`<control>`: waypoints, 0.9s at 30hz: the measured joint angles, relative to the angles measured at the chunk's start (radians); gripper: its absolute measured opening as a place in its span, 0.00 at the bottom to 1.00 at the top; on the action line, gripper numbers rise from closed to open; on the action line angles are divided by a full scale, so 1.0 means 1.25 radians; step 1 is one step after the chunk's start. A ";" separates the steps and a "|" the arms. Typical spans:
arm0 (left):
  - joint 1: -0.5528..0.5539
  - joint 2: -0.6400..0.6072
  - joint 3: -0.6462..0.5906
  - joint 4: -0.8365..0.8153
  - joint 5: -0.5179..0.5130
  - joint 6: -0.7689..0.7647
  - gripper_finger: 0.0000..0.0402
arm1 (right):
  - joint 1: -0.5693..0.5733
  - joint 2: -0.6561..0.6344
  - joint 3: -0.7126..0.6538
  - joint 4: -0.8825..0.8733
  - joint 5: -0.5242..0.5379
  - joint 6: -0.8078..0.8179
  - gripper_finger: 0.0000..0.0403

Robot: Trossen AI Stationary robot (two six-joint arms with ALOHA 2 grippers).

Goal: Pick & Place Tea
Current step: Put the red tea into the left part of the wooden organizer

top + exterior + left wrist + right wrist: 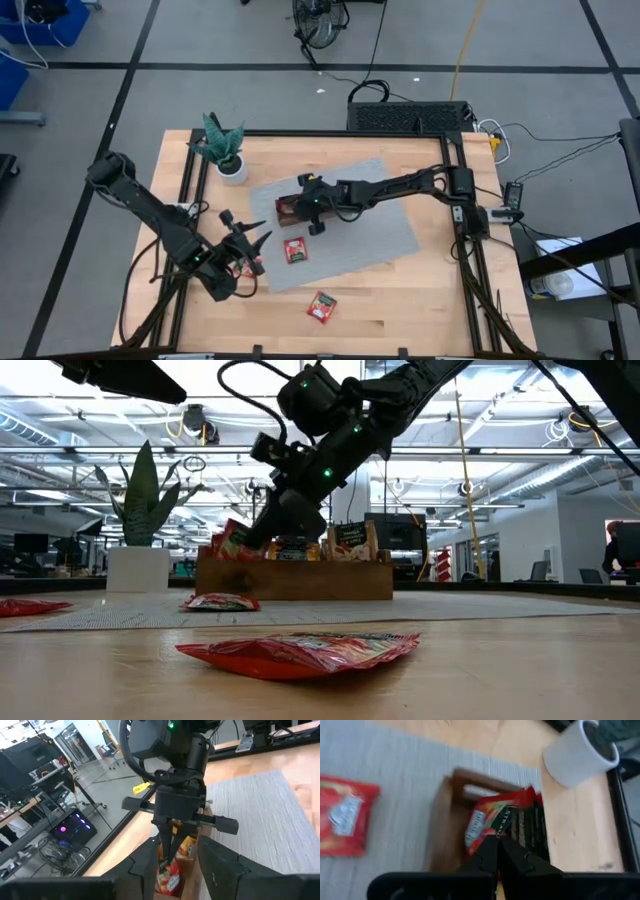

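The right end effector (303, 203) is reaching into the wooden tray (287, 209) on the grey mat (390, 235), its fingers pressed together over the upright tea sachets (487, 822) there; I cannot tell whether it is gripping one. The left end effector (250, 243) is hovering near the worktop's (420, 300) front left with its fingers partly spread, holding nothing. One red sachet (295, 250) is lying on the mat, another (321, 306) on the bare wood.
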 joint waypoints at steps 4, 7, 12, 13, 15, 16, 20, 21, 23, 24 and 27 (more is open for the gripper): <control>0.003 0.000 0.000 0.000 0.000 0.007 0.36 | 0.000 0.000 0.000 -0.031 0.057 -0.015 0.00; 0.003 0.000 0.000 0.000 0.000 0.007 0.36 | 0.000 0.000 -0.001 -0.029 0.058 -0.014 0.00; 0.010 0.000 0.000 -0.001 0.000 0.011 0.36 | 0.006 0.000 -0.001 -0.018 0.057 -0.051 0.00; 0.013 0.000 0.000 -0.001 0.000 0.013 0.36 | 0.007 0.000 -0.001 -0.018 0.056 -0.054 0.00; 0.020 0.000 0.000 -0.001 0.000 0.015 0.36 | 0.007 0.000 -0.001 -0.013 0.047 -0.053 0.00; 0.023 0.000 0.000 -0.001 0.000 0.017 0.36 | 0.007 0.000 -0.001 -0.006 0.033 -0.050 0.00; 0.038 0.000 0.000 -0.001 0.001 0.016 0.36 | 0.006 0.000 -0.001 0.042 0.013 -0.050 0.00; 0.041 0.000 0.000 -0.001 0.001 0.015 0.36 | 0.006 0.000 -0.001 0.055 0.014 -0.049 0.00; 0.047 0.001 0.000 -0.001 0.001 0.015 0.36 | 0.006 0.000 -0.001 0.075 0.013 -0.048 0.01; 0.050 0.001 0.000 -0.001 0.001 0.015 0.36 | 0.006 0.000 -0.001 0.079 0.014 -0.048 0.01; 0.059 0.001 0.000 -0.001 0.020 0.015 0.36 | 0.004 0.000 -0.001 0.079 0.015 -0.044 0.05</control>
